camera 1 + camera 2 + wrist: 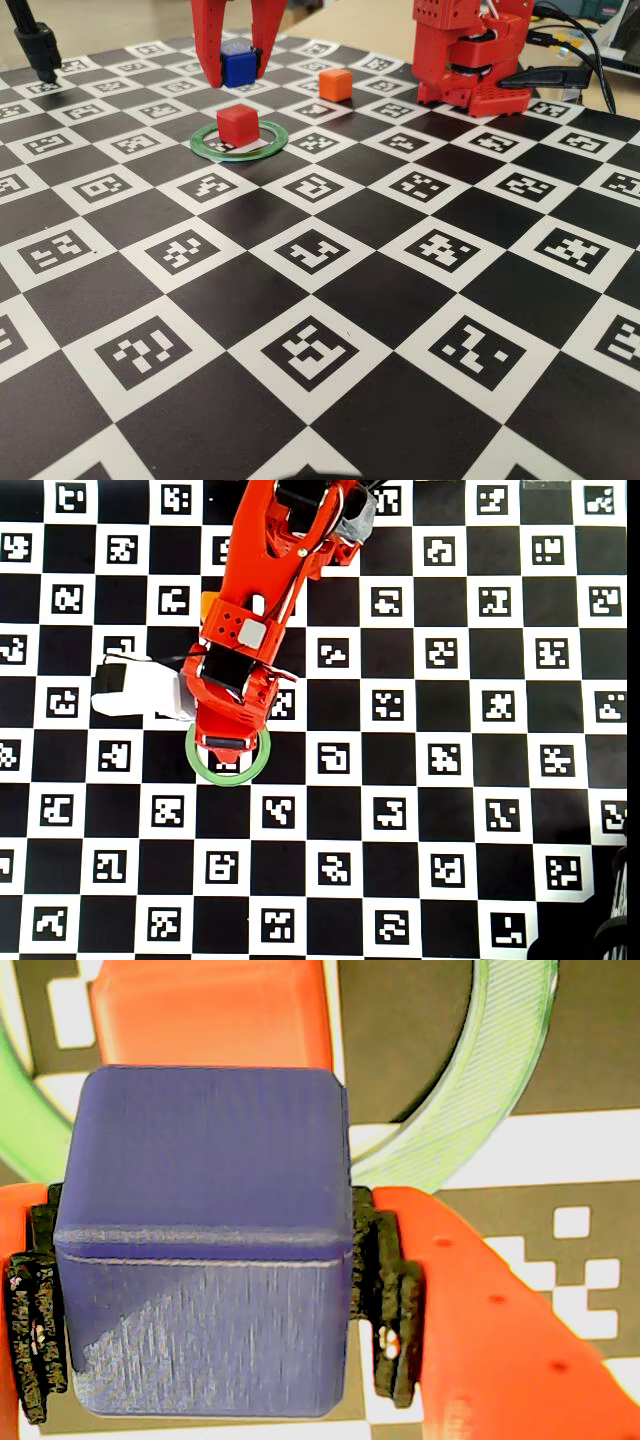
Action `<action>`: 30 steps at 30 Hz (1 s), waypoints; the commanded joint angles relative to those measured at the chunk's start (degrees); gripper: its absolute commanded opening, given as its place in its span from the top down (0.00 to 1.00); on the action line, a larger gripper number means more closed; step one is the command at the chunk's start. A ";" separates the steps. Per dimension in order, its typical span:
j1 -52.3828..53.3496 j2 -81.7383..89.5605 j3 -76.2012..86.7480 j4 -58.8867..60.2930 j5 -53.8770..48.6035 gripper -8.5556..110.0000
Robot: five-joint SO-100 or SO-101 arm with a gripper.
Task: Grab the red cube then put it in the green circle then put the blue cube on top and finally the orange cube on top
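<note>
Gripper (240,66): clamped on blue cube (240,64), one dark pad pressed against each side face in wrist view (205,1240). Held above and just behind green circle (239,142) in fixed view, clear of checkerboard mat (330,330).

Red cube (238,124): resting inside green circle, upright, directly beneath blue cube in wrist view (210,1012).

Orange cube (336,84): on mat, right of and behind green circle in fixed view, well apart from it.

Overhead view: arm (262,600) covering upper part of green circle (228,778); red and blue cubes hidden, orange cube partly visible.
</note>
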 commanded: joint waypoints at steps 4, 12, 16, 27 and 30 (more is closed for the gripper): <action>-1.23 0.79 -0.62 -1.67 0.44 0.86; -1.93 -0.18 0.35 -3.34 0.18 0.86; -1.76 -0.26 0.79 -3.87 -0.70 0.86; -0.97 -1.14 1.14 -4.92 -3.69 0.86; -0.97 -1.32 1.14 -5.01 -4.31 0.86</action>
